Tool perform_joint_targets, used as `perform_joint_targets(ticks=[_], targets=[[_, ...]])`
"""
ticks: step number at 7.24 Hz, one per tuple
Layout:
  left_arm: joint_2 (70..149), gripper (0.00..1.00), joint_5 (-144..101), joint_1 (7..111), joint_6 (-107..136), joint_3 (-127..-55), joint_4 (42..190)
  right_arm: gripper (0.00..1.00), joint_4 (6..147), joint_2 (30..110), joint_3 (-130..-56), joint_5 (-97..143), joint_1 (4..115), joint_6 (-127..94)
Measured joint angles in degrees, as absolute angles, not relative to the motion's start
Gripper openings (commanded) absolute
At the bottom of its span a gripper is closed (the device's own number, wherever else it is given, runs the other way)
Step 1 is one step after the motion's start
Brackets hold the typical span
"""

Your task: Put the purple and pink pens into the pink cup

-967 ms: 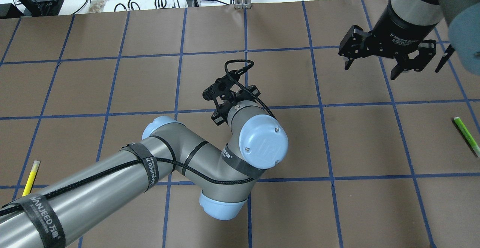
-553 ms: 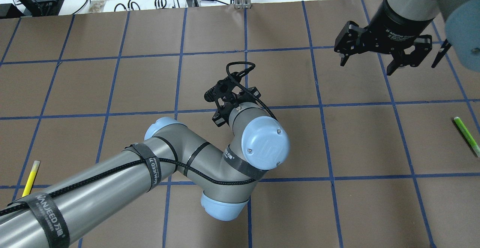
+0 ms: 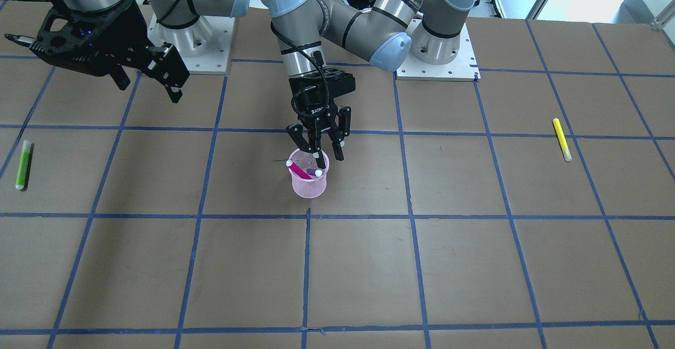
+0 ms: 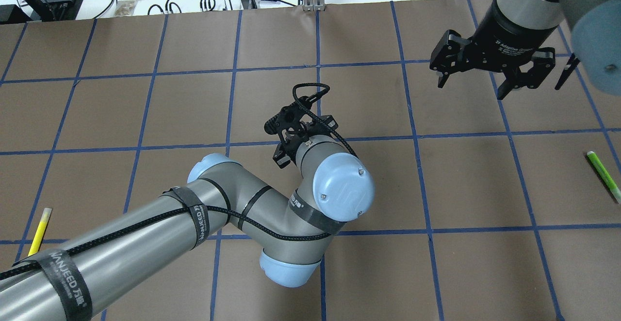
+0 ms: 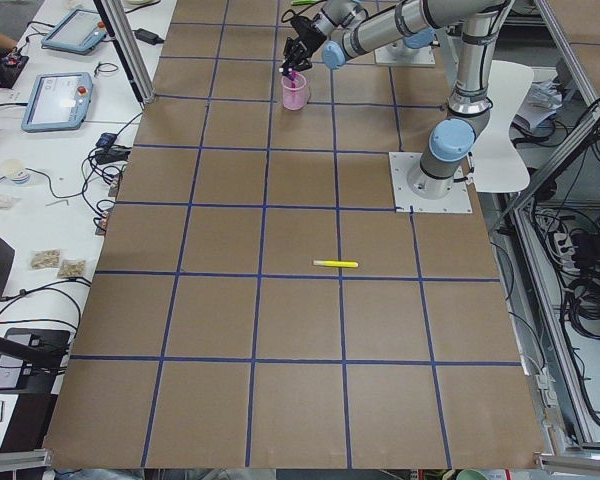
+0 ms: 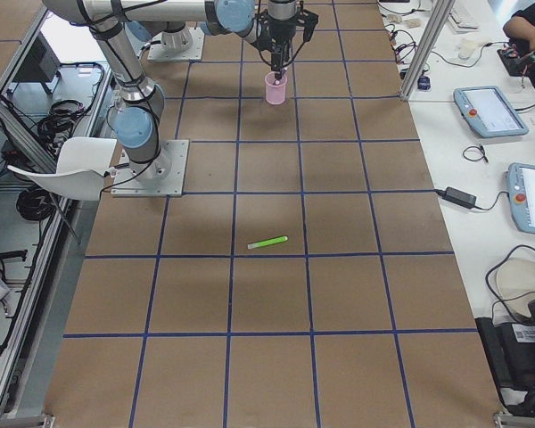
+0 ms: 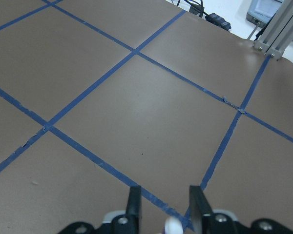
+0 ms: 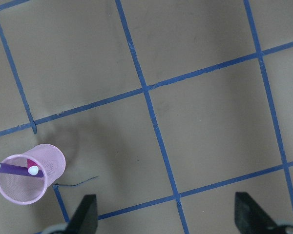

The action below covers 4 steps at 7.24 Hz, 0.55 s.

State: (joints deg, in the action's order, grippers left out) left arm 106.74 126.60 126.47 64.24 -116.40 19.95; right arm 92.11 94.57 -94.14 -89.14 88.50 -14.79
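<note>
Left gripper (image 3: 319, 151) hangs tilted over the pink wire-mesh cup (image 3: 309, 183), its two black fingers (image 7: 133, 202) parted and clasping nothing. The tips are at about the height of the rim; whether they dip inside cannot be told. From the left wrist camera a round white cap shows low between those fingers, touching neither (which pen it belongs to cannot be told from there).

The cup stands upright near the middle of the brown paper-covered table (image 3: 474, 275), inside one square of the blue tape grid (image 3: 411, 217) and close to one of its lines. Inside it lean the white-capped pink pen (image 3: 300, 171) and the white-capped purple pen (image 8: 12, 169), both caps up, one cap resting at the rim.

Right gripper (image 4: 470, 86) hovers high over the table's right part, well apart from the cup, jaws spread wide and empty (its wrist camera looks down between both fingertips at brown paper and tape lines, with the cup in the lower left corner).

A green highlighter pen (image 3: 23, 164) lies flat near the table's right end, and a yellow highlighter pen (image 3: 561, 139) lies flat near the left end. Each is well away from the cup and from both grippers.
</note>
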Motion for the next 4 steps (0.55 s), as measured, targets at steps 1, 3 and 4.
perform_joint_targets(ticks=[1,3,4], targets=[[106.65,0.87,126.77,126.47,64.25,-116.73,19.94,1.0,92.11,94.55,-94.21,-89.22,88.5,-14.78],[105.67,1.0,126.48,126.03,63.0,-116.45,19.96,1.0,92.07,94.5,-94.35,-89.42,88.43,-14.84],[104.96,1.0,125.18,124.8,60.52,-115.82,20.11,1.0,92.09,94.49,-94.37,-89.45,88.43,-14.9]])
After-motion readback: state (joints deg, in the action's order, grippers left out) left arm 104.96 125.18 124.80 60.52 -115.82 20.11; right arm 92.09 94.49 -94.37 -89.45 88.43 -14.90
